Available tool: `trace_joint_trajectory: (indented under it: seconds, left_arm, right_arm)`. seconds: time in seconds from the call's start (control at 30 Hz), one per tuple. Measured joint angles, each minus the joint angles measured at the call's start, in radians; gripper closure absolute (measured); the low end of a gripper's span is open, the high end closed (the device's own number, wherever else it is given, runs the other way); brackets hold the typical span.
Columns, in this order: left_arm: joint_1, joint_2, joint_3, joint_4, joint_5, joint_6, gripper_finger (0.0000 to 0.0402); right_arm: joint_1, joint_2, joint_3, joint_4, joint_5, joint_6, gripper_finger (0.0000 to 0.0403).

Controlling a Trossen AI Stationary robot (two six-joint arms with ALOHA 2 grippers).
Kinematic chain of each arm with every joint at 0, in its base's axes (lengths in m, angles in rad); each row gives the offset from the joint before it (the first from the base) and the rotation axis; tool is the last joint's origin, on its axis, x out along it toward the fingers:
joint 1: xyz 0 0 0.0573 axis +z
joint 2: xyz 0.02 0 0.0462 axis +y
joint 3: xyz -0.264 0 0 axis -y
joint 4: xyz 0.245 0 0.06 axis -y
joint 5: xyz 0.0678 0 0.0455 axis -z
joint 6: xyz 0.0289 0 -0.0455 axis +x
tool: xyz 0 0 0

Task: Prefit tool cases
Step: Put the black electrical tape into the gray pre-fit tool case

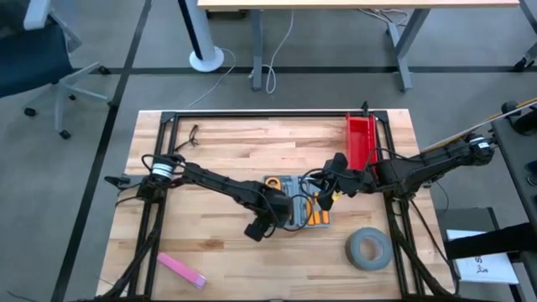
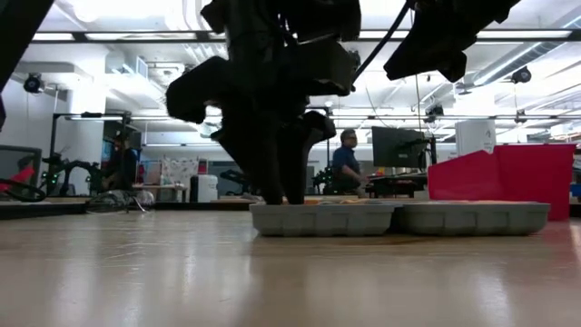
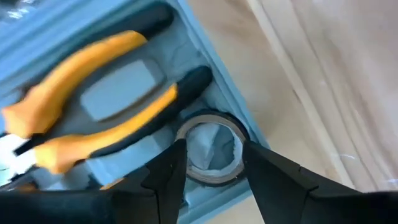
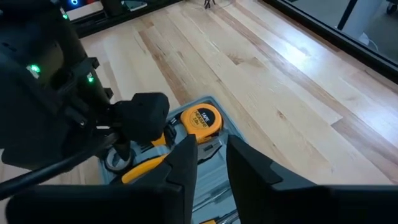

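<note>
Left hand (image 3: 211,163) was lowered into the open tool case (image 1: 299,204) at mid-desk (image 1: 252,143), fingers apart astride a small tape roll (image 3: 210,149) beside orange-handled pliers (image 3: 93,118). Right hand (image 4: 210,152) was held over the case's right side, fingers slightly apart, empty.

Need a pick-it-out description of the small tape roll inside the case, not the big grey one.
Start at the open blue-grey tool case in the middle of the wooden table. In its corner recess beside the orange-handled pliers sits the small tape roll, straddled by the left gripper. It is dark-rimmed; the large grey tape roll lies loose on the table.
</note>
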Motion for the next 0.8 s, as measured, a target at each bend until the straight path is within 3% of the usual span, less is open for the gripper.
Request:
trace_joint_trajectory:
  seconds: [0.27, 0.57, 0.8]
  left_arm:
    - [-0.005, 0.000, 0.046, -0.050, -0.013, -0.027, 0.0237]
    - [-0.006, 0.000, 0.046, -0.091, -0.015, -0.114, 0.0244]
    - [-0.005, -0.001, 0.044, -0.113, -0.086, -0.154, 0.0242]
  right_arm:
    - [0.000, 0.000, 0.000, 0.000, 0.000, 0.000, 0.0328]
    - [0.002, 0.000, 0.000, 0.000, 0.000, 0.000, 0.0346]
    - [0.002, 0.000, 0.000, 0.000, 0.000, 0.000, 0.0347]
